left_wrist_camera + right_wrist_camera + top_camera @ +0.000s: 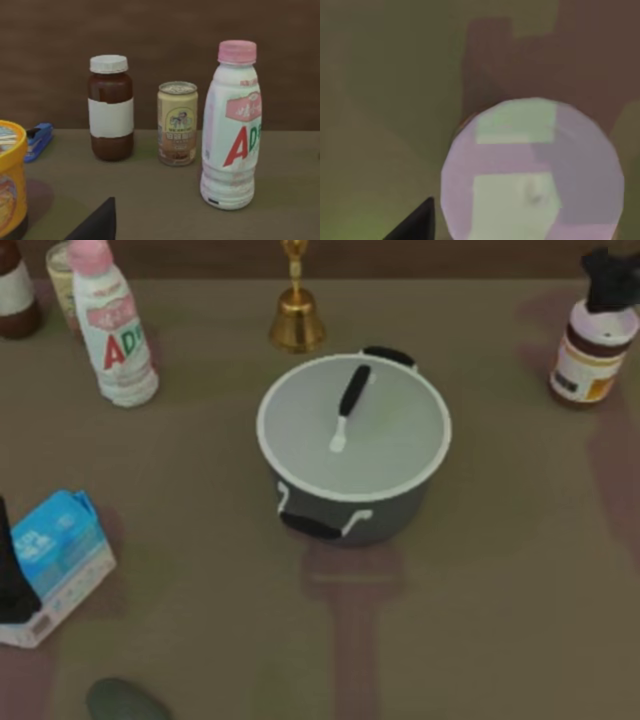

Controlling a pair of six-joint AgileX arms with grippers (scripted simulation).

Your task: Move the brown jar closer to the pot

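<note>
The pot (352,455) is sitting at the middle of the table (500,590), with the bell (297,320) just behind it. The jar (590,355) is standing at the far right, well apart from the pot, under the right gripper (610,275). At the far left the bottle (15,295), the can (62,280) and the drink bottle (115,335) are standing near one another. The carton (60,560) is lying at the near left.

Red "A" and green "D" (partly cut off) on the white pink-capped bottle (231,130).
</note>
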